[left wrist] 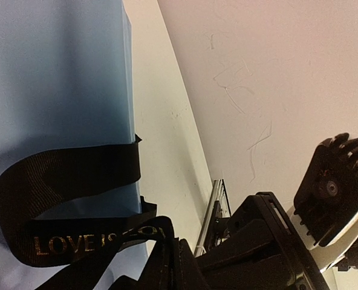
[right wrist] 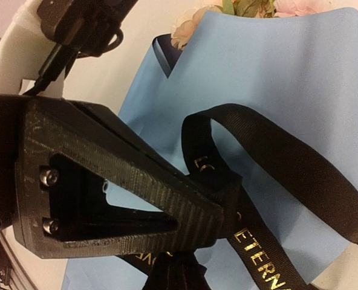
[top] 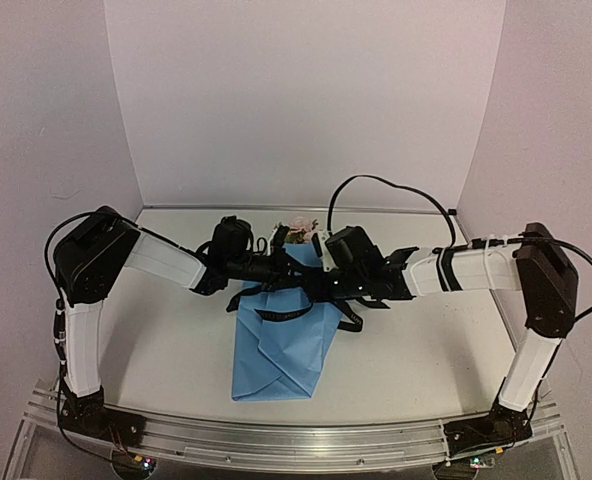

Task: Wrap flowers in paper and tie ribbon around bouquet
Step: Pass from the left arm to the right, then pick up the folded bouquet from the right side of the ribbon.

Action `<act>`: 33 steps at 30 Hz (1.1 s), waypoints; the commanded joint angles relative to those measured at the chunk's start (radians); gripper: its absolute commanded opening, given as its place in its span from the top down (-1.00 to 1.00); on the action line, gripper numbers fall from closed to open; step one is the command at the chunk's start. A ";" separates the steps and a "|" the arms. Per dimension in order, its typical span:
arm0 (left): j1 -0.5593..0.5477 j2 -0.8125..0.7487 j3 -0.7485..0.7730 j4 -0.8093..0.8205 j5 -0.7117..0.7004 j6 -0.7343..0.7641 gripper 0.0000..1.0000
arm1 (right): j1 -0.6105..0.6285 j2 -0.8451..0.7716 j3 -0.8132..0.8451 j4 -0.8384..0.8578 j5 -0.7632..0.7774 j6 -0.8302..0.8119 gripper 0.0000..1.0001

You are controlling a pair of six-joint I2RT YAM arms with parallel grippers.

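Note:
The bouquet lies in the middle of the table, light blue paper [top: 281,345] folded round the flowers [top: 298,236], whose pale heads stick out at the far end. A black ribbon [top: 281,313] with gold lettering loops across the paper. My left gripper [top: 274,268] is shut on one stretch of ribbon [left wrist: 64,175], its jaws pressed together [left wrist: 173,244]. My right gripper [top: 323,287] is shut too, its fingertips [right wrist: 227,208] pinching the ribbon [right wrist: 288,157] above the paper [right wrist: 276,78]. Rose heads [right wrist: 194,18] show at the top of the right wrist view.
Both arms reach in from the sides and meet over the upper part of the bundle. White walls enclose the table on three sides. A metal rail [top: 276,440] runs along the near edge. The right arm's black housing [left wrist: 263,241] sits close beside my left fingers.

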 commanded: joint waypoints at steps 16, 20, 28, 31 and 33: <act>0.041 -0.048 0.071 -0.121 -0.075 0.080 0.38 | 0.002 -0.018 0.074 -0.214 0.165 0.081 1.00; 0.046 -0.058 0.115 -0.242 -0.110 0.152 0.31 | -0.003 0.010 0.085 -0.214 0.152 0.083 1.00; 0.047 -0.050 0.259 -0.561 -0.214 0.379 0.25 | -0.005 0.051 0.100 -0.206 0.132 0.086 1.00; 0.046 -0.020 0.352 -0.723 -0.244 0.521 0.25 | -0.005 0.053 0.101 -0.202 0.132 0.089 1.00; 0.045 0.002 0.401 -0.809 -0.255 0.587 0.25 | -0.006 0.055 0.102 -0.201 0.131 0.091 1.00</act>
